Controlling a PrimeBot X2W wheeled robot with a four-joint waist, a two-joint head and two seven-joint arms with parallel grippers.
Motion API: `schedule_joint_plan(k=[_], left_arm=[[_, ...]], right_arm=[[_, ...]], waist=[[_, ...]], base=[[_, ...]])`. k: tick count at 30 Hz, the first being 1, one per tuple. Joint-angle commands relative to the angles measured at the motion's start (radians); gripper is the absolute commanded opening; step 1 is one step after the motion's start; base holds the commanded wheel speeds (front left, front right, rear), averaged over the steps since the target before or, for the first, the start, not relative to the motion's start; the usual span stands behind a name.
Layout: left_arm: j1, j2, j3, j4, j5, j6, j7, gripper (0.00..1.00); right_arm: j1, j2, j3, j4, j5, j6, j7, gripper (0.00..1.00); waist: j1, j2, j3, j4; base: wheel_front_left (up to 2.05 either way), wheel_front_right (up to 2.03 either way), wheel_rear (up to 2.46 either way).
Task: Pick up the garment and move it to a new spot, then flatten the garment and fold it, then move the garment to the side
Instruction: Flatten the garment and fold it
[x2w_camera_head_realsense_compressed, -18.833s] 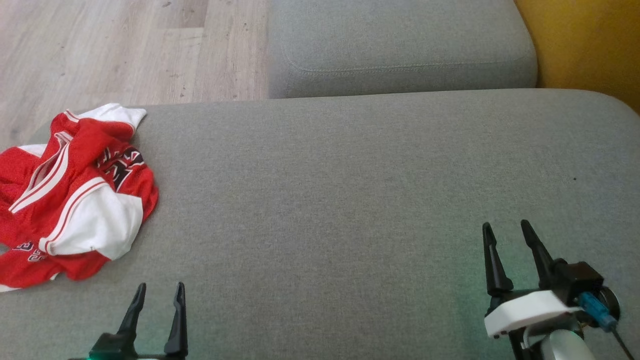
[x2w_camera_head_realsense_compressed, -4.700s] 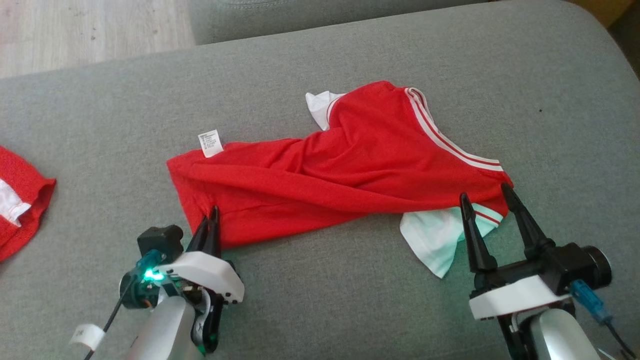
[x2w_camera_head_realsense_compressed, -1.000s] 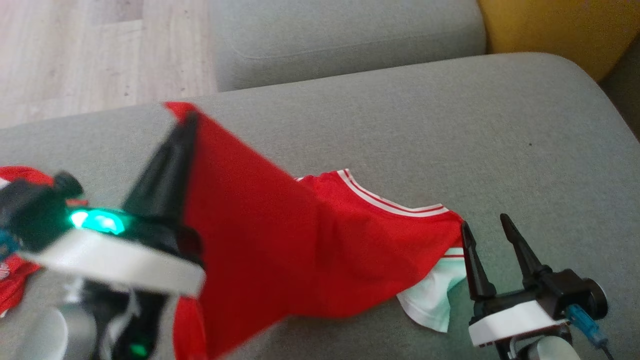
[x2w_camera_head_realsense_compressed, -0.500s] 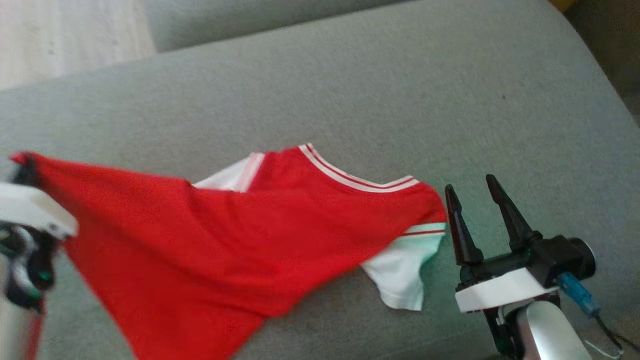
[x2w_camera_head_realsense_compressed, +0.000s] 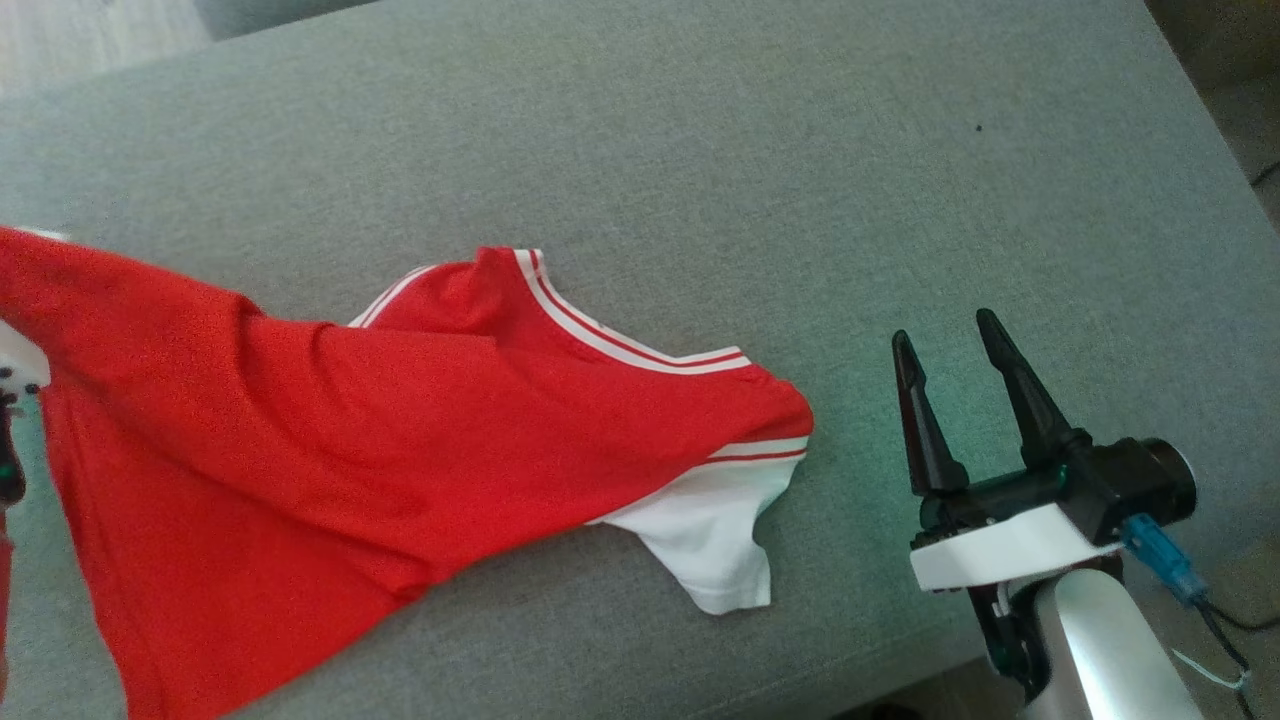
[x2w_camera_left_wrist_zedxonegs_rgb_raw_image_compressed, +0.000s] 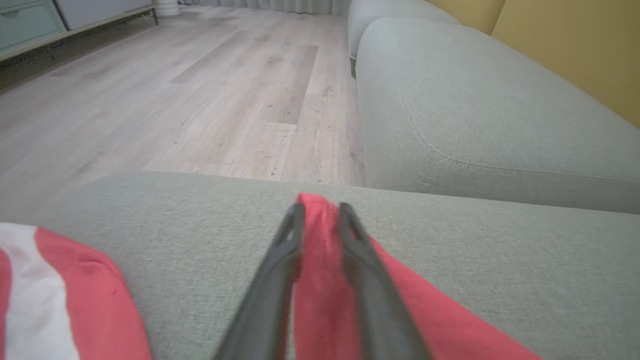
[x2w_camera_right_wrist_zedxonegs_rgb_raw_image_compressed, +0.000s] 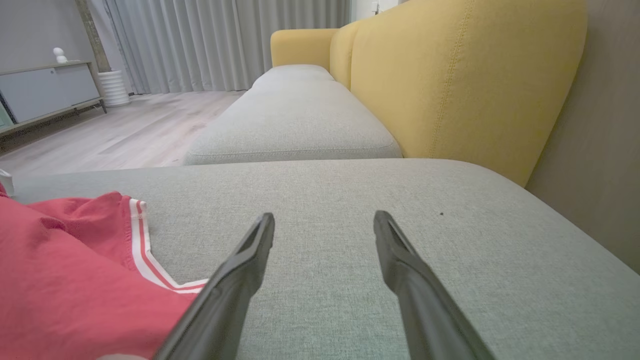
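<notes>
Hidden / unclear:
- Left tool (x2w_camera_head_realsense_compressed: 8, 400) in the head view is cut off by the left edge. A sliver of white housing and a dark part show there, and the fingers are out of frame.
- Garment (x2w_camera_head_realsense_compressed: 400, 430) runs off the left and bottom edges of the head view, so its full outline cannot be made out. The near left part is slightly blurred.
- A patch of red-and-white cloth (x2w_camera_left_wrist_zedxonegs_rgb_raw_image_compressed: 50, 300) sits at the lower left of the left wrist view. It belongs to a different garment.

Tools:
- Left tool (x2w_camera_left_wrist_zedxonegs_rgb_raw_image_compressed: 320, 210), wrist view: fingers partly open and opening, letting go of a fold of the red garment (x2w_camera_left_wrist_zedxonegs_rgb_raw_image_compressed: 320, 280). A tuft of cloth pokes out past the tips, and the rest falls away below toward the grey cushion (x2w_camera_left_wrist_zedxonegs_rgb_raw_image_compressed: 450, 260).
- Right tool (x2w_camera_head_realsense_compressed: 943, 330): fingers spread wide with nothing between them. It is over the cushion (x2w_camera_head_realsense_compressed: 700, 150), to the right of the garment and apart from it. Its wrist view shows the same wide gap (x2w_camera_right_wrist_zedxonegs_rgb_raw_image_compressed: 324, 216) over bare grey fabric, with the garment (x2w_camera_right_wrist_zedxonegs_rgb_raw_image_compressed: 60, 275) off to the left.

Garment position:
- Left half of the cushion, stretched toward the left tool.
- White sleeve (x2w_camera_head_realsense_compressed: 710, 540) lies flat at its right end, nearest the right tool.
- Striped trim (x2w_camera_head_realsense_compressed: 620, 345) runs along the upper edge.

Surroundings: wood floor (x2w_camera_left_wrist_zedxonegs_rgb_raw_image_compressed: 175, 100), yellow backrest (x2w_camera_right_wrist_zedxonegs_rgb_raw_image_compressed: 450, 75).
</notes>
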Motion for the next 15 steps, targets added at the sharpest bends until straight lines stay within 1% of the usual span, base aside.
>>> schedule_joint_plan(k=[1,2,3,6,9,11,15], left_arm=[[-0.038,0.044,0.039,-0.004,0.005,-0.012,-0.038,1.00],[-0.037,0.039,0.040,0.004,0.006,-0.017,-0.062,1.00],[-0.037,0.039,0.040,0.004,0.006,-0.017,-0.062,1.00],[-0.023,0.019,0.031,0.009,0.011,-0.041,-0.126,1.00],[0.012,-0.005,0.031,-0.022,0.012,-0.053,-0.201,1.00],[0.053,-0.026,0.030,-0.067,0.011,-0.059,-0.245,1.00],[0.197,-0.103,0.031,-0.213,-0.019,-0.080,-0.290,1.00]], right_arm=[[-0.011,-0.002,0.018,-0.028,0.006,0.008,-0.006,1.00],[-0.009,-0.002,0.016,-0.027,0.005,0.008,-0.006,1.00],[-0.009,-0.002,0.016,-0.027,0.005,0.008,-0.006,1.00],[0.000,-0.001,0.004,-0.030,-0.002,0.008,-0.006,1.00],[0.013,-0.002,-0.011,-0.039,-0.012,0.008,-0.006,1.00],[0.022,-0.004,-0.028,-0.049,-0.018,0.008,-0.006,1.00],[0.049,-0.007,-0.069,-0.064,-0.027,0.008,-0.006,1.00]], waist=[[-0.0001,0.0000,-0.018,0.015],[-0.0001,0.0000,-0.025,0.022],[-0.0001,0.0000,-0.025,0.022],[-0.0001,0.0000,-0.057,0.048],[-0.0001,0.0000,-0.098,0.076],[-0.0001,0.0000,-0.127,0.097],[-0.0001,0.0000,-0.187,0.147]], base=[[0.00,0.00,0.00],[0.00,0.00,0.00],[0.00,0.00,0.00],[0.00,0.00,0.00],[0.00,0.00,0.00],[0.00,0.00,0.00],[0.00,0.00,0.00]])
